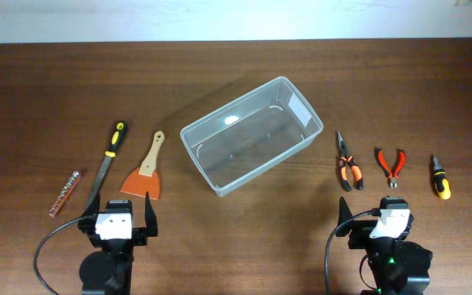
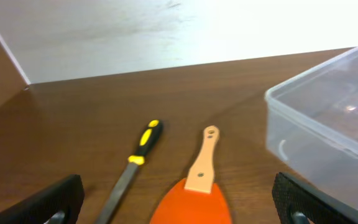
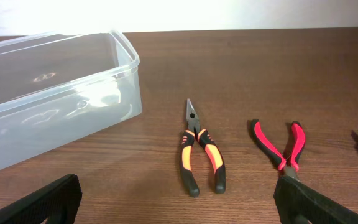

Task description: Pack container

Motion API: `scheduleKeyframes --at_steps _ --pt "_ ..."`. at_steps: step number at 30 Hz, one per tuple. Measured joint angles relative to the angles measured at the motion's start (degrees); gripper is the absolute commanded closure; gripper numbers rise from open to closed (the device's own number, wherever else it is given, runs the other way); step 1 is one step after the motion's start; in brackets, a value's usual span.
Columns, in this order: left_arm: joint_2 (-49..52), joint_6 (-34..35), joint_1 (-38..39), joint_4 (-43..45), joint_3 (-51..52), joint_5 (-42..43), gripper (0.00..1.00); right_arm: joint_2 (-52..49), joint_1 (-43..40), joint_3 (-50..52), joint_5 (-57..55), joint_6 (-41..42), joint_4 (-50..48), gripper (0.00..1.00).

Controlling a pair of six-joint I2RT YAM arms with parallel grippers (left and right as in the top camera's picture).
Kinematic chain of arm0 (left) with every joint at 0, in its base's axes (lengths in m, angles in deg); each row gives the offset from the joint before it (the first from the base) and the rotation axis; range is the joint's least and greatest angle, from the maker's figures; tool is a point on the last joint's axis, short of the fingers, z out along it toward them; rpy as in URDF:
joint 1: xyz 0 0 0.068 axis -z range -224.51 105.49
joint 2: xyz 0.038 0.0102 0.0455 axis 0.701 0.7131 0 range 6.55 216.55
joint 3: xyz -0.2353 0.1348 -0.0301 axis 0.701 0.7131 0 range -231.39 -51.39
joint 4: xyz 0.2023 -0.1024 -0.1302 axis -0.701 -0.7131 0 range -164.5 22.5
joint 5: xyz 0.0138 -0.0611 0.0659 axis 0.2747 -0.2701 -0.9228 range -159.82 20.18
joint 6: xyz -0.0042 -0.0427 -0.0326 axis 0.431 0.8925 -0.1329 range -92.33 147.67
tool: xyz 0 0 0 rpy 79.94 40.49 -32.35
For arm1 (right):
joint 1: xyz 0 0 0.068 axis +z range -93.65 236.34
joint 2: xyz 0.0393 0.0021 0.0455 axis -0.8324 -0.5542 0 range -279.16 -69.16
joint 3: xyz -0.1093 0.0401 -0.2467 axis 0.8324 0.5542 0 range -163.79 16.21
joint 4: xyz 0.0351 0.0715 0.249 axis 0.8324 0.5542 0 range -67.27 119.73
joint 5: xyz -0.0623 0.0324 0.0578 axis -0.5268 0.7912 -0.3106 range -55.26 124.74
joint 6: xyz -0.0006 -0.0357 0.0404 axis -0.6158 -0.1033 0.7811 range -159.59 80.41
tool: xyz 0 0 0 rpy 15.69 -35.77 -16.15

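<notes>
the table (image 1: 236, 254) is dark brown with a fine wood grain. the container (image 1: 248, 135) is clear and colourless, with a whitish patch on its far right end. left of it, the file (image 1: 105, 168) has a black and yellow handle and a grey blade, and the scraper (image 1: 143, 174) has a pale wooden handle and an orange blade. far left, a reddish strip (image 1: 64, 194) carries silvery bits. on the right, the long-nose pliers (image 1: 348, 164) have black and orange grips, the cutters (image 1: 392, 166) have red grips edged in black, and the screwdriver (image 1: 440, 180) is yellow and black. the left end effector (image 1: 117, 217) and the right end effector (image 1: 377, 215) have black fingers and black bodies with a white plate on top.
</notes>
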Motion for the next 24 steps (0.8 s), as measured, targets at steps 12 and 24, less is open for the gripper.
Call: scheduleKeyframes --at_steps 12,24 --pt "0.1 5.1 0.0 2.3 -1.2 15.1 0.01 0.0 0.0 0.0 11.8 1.0 -3.5 0.01" --pt "36.4 8.3 0.0 -11.8 -40.4 15.0 0.01 -27.1 0.0 -28.6 15.8 3.9 11.0 0.01"
